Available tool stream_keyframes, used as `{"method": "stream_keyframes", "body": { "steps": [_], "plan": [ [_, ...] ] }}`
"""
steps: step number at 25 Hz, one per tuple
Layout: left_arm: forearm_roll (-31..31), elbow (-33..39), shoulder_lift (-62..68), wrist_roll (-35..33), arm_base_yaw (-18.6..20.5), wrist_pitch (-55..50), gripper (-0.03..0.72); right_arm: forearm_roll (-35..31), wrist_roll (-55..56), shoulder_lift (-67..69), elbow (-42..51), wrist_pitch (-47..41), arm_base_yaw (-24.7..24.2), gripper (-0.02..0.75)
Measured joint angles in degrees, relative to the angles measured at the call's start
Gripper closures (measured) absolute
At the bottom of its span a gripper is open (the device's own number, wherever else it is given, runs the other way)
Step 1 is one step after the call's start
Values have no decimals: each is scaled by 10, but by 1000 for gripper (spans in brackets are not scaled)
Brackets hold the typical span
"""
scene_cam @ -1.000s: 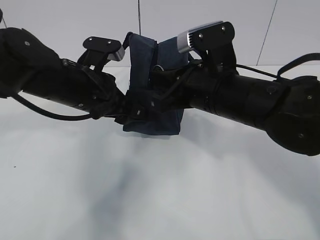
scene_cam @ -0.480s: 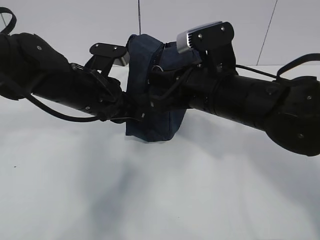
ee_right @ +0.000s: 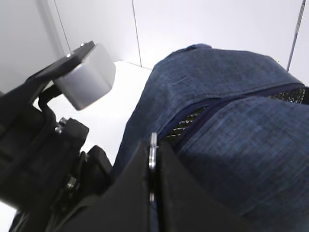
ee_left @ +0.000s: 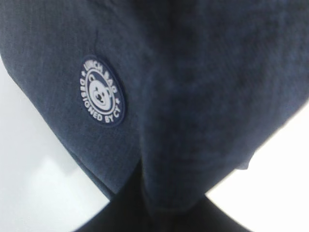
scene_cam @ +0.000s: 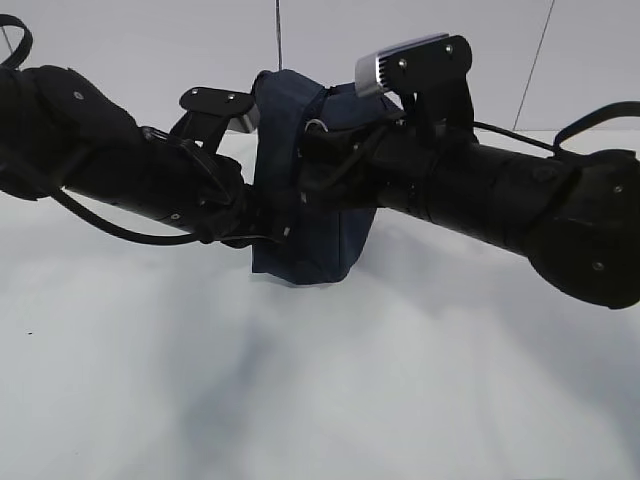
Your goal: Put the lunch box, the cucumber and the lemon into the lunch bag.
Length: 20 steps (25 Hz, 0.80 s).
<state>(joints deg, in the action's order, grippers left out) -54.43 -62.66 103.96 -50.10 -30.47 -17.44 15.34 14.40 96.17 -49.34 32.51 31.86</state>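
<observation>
Right, bare white bench (scene_cam: 320, 400) up front, and beyond it the navy bag (scene_cam: 310, 235) stands mid-bench, squeezed between both arms. The left pincer (scene_cam: 262, 228) is clamped tight on the bag's side fabric; its wrist view is filled with navy cloth and the round white bear logo (ee_left: 101, 97). The right pincer (ee_right: 152, 166) is pinched on the silver ring pull (ee_right: 153, 151) at the top, zipper (ee_right: 193, 118) partly parted along the ridge. White wall (scene_cam: 150, 40) behind.
</observation>
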Motion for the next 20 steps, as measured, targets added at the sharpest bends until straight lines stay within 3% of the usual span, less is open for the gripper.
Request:
{"method": "stream_keyframes", "body": {
  "steps": [20],
  "plan": [
    [0, 0, -1, 0, 0, -4, 686, -43, -65, 0, -52, -39, 0, 738]
  ]
}}
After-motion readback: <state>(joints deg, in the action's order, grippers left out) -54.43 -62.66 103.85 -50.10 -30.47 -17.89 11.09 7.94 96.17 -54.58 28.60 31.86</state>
